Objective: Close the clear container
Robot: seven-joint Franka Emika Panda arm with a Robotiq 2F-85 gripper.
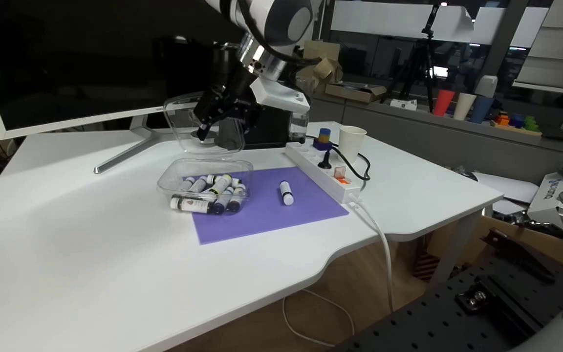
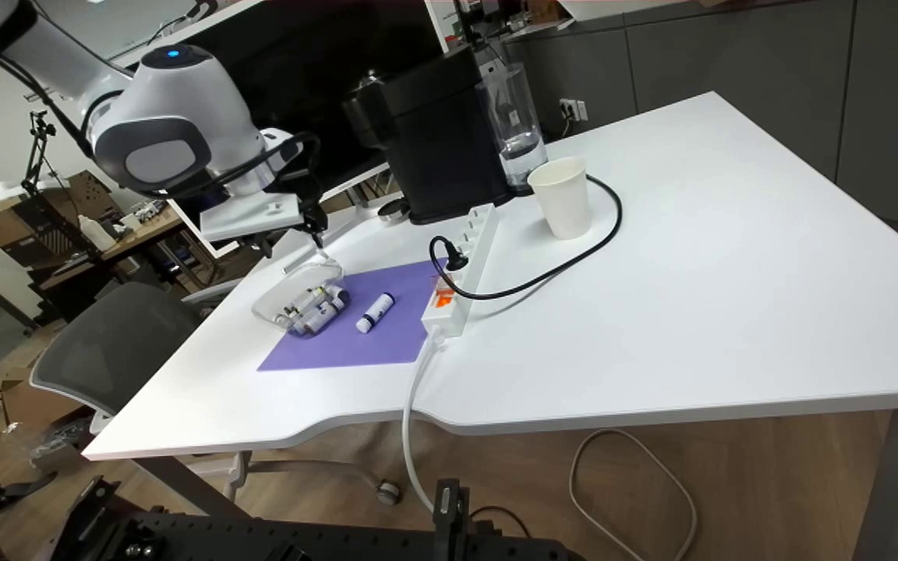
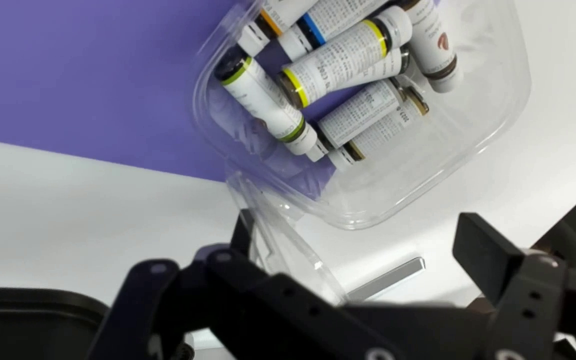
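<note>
The clear container [image 1: 180, 170] is a shallow see-through tub holding several small white-labelled bottles; it also shows in an exterior view [image 2: 266, 306] and in the wrist view [image 3: 448, 140]. Its hinged clear lid [image 1: 180, 122] is raised, leaning back from the tub's rear edge. My gripper [image 1: 225, 129] is at the lid, above and behind the tub, and also shows in an exterior view [image 2: 291, 245]. In the wrist view the gripper [image 3: 363, 240] is wide open. The lid [image 3: 313, 260] lies between the fingers, close to the left finger, which shows partly through it. Whether they touch cannot be told.
A purple sheet [image 1: 271, 220] lies partly under the tub, with a loose white tube [image 1: 286, 192] on it. A white power strip [image 1: 318, 171], paper cup [image 1: 351, 142] and tall black box [image 2: 441, 132] stand nearby. A monitor [image 1: 91, 58] with metal foot [image 1: 125, 154] stands behind.
</note>
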